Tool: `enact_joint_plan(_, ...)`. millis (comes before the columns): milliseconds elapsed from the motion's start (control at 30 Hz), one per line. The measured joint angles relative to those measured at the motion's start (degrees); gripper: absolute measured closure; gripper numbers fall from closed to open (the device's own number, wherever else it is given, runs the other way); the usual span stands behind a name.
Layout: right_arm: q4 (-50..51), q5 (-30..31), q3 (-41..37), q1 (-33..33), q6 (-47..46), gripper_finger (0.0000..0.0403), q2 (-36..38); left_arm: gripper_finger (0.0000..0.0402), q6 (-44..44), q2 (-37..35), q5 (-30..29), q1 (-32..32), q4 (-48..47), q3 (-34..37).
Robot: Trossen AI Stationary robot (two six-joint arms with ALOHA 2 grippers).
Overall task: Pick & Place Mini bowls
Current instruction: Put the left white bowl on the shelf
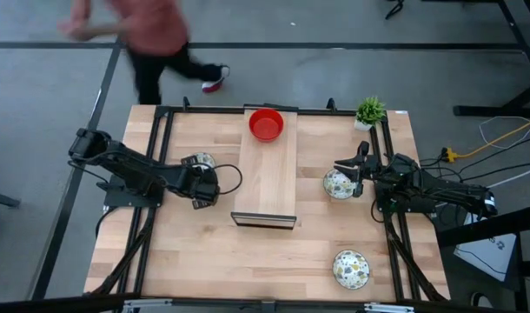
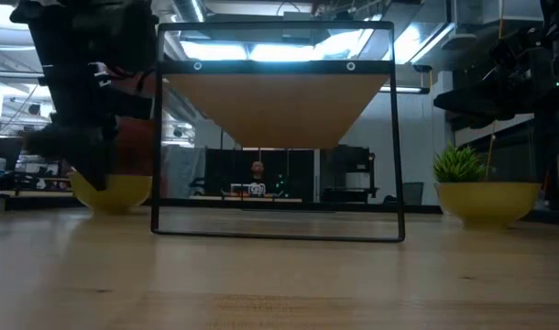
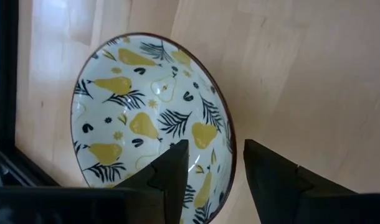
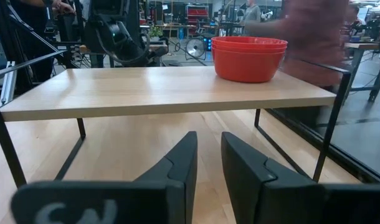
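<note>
Three red mini bowls sit stacked on the far end of a raised wooden shelf, and show in the right wrist view as a red stack. A white patterned bowl rests on the table left of the shelf. My left gripper is open, one finger over the bowl's inside and one outside its rim. A second patterned bowl rests right of the shelf, beside my right gripper. That gripper is open by a narrow gap, holds nothing and points level at the shelf. A third patterned bowl sits near the table's near right corner.
A small potted plant stands at the far right corner. The shelf on thin black legs fills the table's middle. A person in a red top walks past the far edge. Bare wood lies along the near edge.
</note>
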State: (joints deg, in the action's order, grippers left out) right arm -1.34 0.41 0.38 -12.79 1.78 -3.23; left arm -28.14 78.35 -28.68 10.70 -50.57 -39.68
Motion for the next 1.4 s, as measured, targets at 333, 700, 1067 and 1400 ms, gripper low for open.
enact_joint_plan(333, 0.01, 0.01, 0.0, 0.01, 0.0, 0.0328, -0.01, 0.0284, -1.79, 3.27, 1.36, 0.0, 0.08, 0.02)
enact_joint_plan(700, 0.0, 0.01, 0.0, 0.01, 0.0, 0.0328, -0.01, 0.0391, -1.98, 3.24, 3.27, 0.0, -0.04, 0.09)
enact_joint_plan(1067, 0.0, -0.01, 0.0, -0.01, 0.0, 0.0328, -0.01, 0.0394, -3.51, 3.24, 4.4, 2.69, -0.72, -1.22)
enact_joint_plan(1400, 0.0, 0.01, 0.0, 0.01, 0.0, 0.0328, 0.01, 0.0395, -7.45, 2.86, 1.07, 7.8, -9.64, -8.59)
